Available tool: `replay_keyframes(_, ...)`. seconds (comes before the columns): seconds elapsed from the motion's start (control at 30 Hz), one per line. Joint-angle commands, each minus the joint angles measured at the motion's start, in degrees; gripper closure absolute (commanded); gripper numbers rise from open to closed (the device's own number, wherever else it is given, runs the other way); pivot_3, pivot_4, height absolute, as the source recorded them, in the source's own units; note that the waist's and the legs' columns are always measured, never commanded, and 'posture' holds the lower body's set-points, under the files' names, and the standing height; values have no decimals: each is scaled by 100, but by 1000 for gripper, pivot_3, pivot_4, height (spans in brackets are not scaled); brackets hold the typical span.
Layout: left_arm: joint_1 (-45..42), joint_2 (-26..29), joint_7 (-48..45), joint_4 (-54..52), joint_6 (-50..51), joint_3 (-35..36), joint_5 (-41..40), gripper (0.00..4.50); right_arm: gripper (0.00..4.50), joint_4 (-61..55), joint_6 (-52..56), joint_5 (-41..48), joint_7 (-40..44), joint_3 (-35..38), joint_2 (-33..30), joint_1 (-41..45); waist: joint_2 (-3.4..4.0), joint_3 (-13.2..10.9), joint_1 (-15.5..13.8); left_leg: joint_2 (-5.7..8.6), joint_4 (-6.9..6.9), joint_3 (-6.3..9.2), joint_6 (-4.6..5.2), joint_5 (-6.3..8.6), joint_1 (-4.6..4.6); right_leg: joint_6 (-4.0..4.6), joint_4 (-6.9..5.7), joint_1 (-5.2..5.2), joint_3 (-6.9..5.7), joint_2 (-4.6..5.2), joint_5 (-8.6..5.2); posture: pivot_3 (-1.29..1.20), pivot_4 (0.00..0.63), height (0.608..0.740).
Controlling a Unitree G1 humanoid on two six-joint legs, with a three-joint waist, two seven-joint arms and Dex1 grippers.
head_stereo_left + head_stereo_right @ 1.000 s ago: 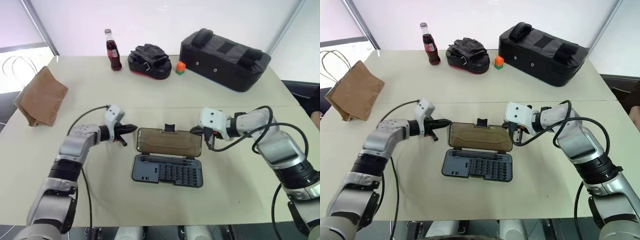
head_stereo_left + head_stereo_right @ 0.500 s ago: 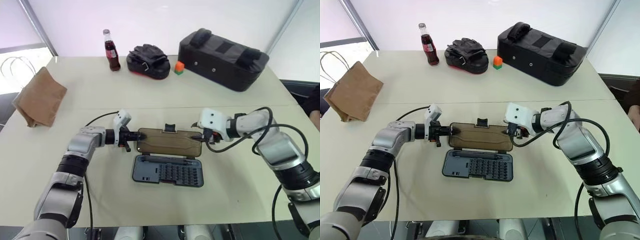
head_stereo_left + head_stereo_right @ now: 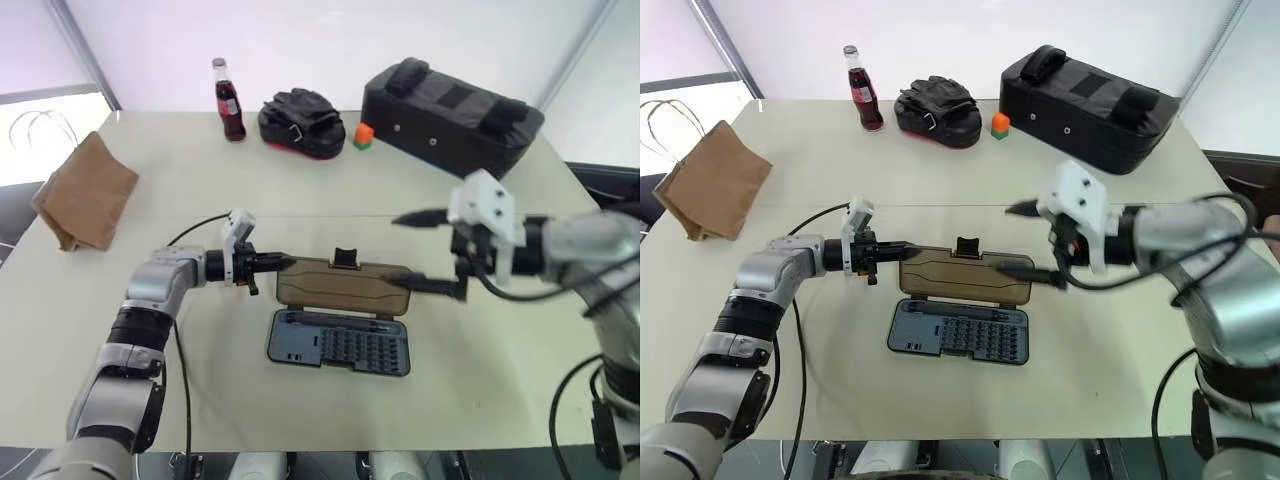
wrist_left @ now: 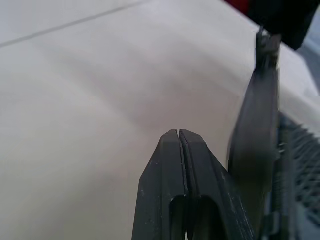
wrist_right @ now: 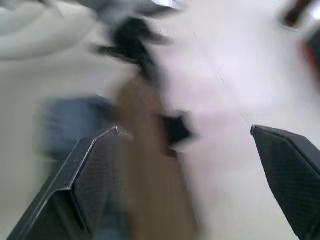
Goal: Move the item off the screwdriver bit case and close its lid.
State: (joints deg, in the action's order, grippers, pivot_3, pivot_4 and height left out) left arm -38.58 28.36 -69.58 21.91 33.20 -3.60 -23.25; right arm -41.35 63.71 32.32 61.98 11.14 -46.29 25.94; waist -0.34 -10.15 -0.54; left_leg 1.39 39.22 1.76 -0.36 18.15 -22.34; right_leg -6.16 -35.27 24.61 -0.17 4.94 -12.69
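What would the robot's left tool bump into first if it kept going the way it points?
Probably the lid of the screwdriver bit case. The shut left tool points right at its near edge, though how close is unclear.

A wide, pale beige table is seen set against a plain white wall. Bright daylight is admitted through a window at the left, framed by a slanted grey post.
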Motion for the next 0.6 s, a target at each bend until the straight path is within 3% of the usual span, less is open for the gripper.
replay_keyframes(0.03, -229, 145, -334, -514, 280, 35, -286, 4500, 68, -606, 510, 777, -186, 452, -146, -346, 1, 0, -15, 4, 0, -3, 0, 0, 0, 0, -3, 1, 0, 6, 0, 0, 150, 740)
replay_keyframes(0.4, 48, 1045, -1966, -2102, 1044, -1044, -611, 4500, 68, -692, 727, 1623, -1092, 988, -475, -747, 1, 0, 3, 1, 4, -8, 1, 0, 5, 0, -10, 0, 2, 0, 0, 0, 150, 740)
replay_keyframes(0.5, 333, 1765, -2271, -2614, 508, -1952, -570, 4500, 68, -705, 695, 1804, -1198, 1072, -642, -818, 2, 0, 25, -2, 4, -8, 2, 1, 5, 1, -9, 0, 3, -1, -1, 0, 150, 740)
replay_keyframes(0.6, 320, 2114, -2292, -2759, 174, -2471, -756, 4500, 68, -727, 621, 1914, -1289, 1088, -806, -928, 2, -1, 15, -4, 2, -7, 2, 1, 6, 2, -10, 0, 4, -1, -2, 0, 150, 740)
